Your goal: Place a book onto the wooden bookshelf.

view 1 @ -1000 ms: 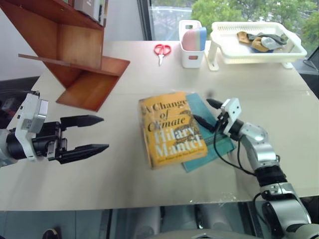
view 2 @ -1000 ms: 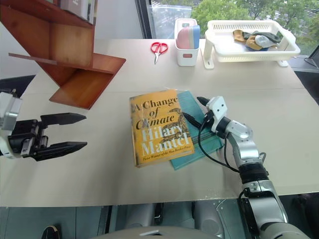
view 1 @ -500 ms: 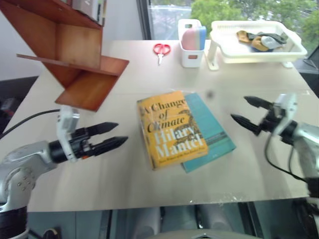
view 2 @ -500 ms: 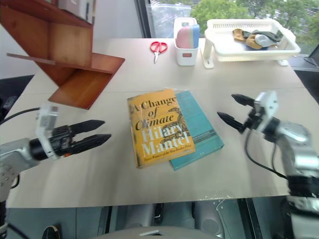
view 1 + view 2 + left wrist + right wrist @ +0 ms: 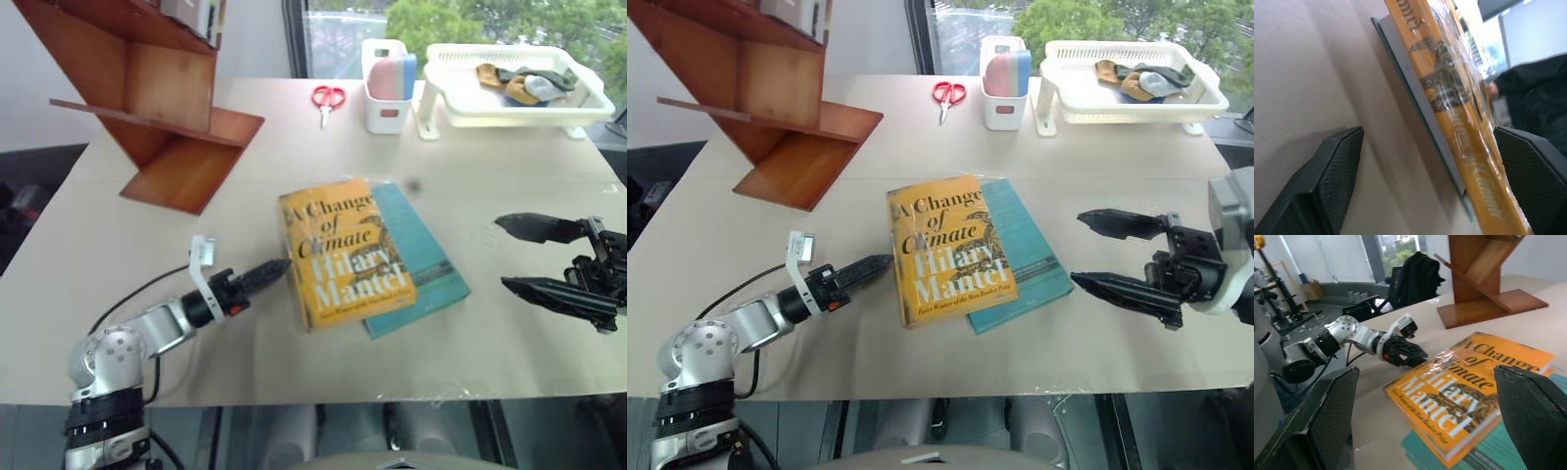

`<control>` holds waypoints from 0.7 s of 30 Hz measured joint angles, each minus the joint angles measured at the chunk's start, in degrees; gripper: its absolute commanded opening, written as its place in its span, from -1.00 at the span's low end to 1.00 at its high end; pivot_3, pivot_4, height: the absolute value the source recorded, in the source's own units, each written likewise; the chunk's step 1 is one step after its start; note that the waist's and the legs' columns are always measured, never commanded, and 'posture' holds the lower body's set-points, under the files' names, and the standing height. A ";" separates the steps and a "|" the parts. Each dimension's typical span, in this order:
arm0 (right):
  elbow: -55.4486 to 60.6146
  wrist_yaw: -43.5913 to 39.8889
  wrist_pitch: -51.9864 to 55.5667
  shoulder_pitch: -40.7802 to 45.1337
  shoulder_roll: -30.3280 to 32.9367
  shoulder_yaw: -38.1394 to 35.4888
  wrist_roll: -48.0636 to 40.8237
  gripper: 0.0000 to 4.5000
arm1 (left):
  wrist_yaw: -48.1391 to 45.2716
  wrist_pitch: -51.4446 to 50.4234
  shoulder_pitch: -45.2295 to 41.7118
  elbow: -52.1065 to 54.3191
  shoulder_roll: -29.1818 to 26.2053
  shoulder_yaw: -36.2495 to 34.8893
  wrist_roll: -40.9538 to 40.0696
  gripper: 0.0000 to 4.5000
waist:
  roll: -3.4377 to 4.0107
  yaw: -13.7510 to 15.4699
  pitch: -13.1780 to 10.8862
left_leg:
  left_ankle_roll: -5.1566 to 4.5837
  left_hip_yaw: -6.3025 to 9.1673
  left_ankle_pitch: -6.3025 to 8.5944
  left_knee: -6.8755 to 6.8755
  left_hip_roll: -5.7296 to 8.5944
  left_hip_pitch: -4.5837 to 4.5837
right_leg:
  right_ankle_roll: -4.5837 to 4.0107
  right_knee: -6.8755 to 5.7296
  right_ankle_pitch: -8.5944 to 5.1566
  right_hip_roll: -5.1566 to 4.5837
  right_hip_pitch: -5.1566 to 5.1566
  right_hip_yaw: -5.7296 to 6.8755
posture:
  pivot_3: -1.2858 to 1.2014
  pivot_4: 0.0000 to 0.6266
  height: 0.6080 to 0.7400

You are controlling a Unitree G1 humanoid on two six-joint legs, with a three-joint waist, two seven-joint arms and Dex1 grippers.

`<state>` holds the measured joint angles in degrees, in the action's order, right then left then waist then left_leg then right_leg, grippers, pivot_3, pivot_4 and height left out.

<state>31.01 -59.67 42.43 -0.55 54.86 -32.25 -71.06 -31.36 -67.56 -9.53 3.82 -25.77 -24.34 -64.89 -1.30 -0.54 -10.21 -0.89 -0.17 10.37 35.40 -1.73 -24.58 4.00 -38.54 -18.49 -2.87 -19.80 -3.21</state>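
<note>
On the counter (image 5: pixel 509 333), near its middle, the yellow book (image 5: pixel 341 251) lies flat with its cover up. Its long axis runs from the far side toward the near edge, slightly slanted, and the title's top points away toward the window. It rests partly on a teal book (image 5: pixel 423 266) that sticks out on the right. At the far left stands the wooden bookshelf (image 5: pixel 162 117), well apart from the book. Beside the red scissors (image 5: pixel 328 98), a small white cup (image 5: pixel 384 93) holds pink and blue flat pieces, and a white tray (image 5: pixel 509 83) holds some crumpled bits. The left hand (image 5: pixel 263 275) lies low with its tips just beside the book's left edge, fingers spread wide. The right hand (image 5: pixel 1095 255) hangs to the right, fingers apart, empty.
</note>
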 measured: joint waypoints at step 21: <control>1.36 -3.71 1.01 -9.37 2.97 -4.80 7.87 1.00 | 12.41 -4.60 -6.28 -4.73 11.43 3.49 -9.49 0.17 | 0.05 1.28 0.04 | 0.00 0.56 -0.02 0.11 0.42 -0.22 | 0.01 0.05 -0.01 -0.14 0.10 0.45 | 0.03 -0.52 1.00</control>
<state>32.37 -63.39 43.44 -9.92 57.83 -37.05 -63.19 -18.96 -72.16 -15.81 -0.91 -14.34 -20.85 -74.38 -1.26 0.74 -10.18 -0.89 0.39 10.35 35.52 -1.31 -24.80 4.01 -38.48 -18.50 -3.01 -19.70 -2.76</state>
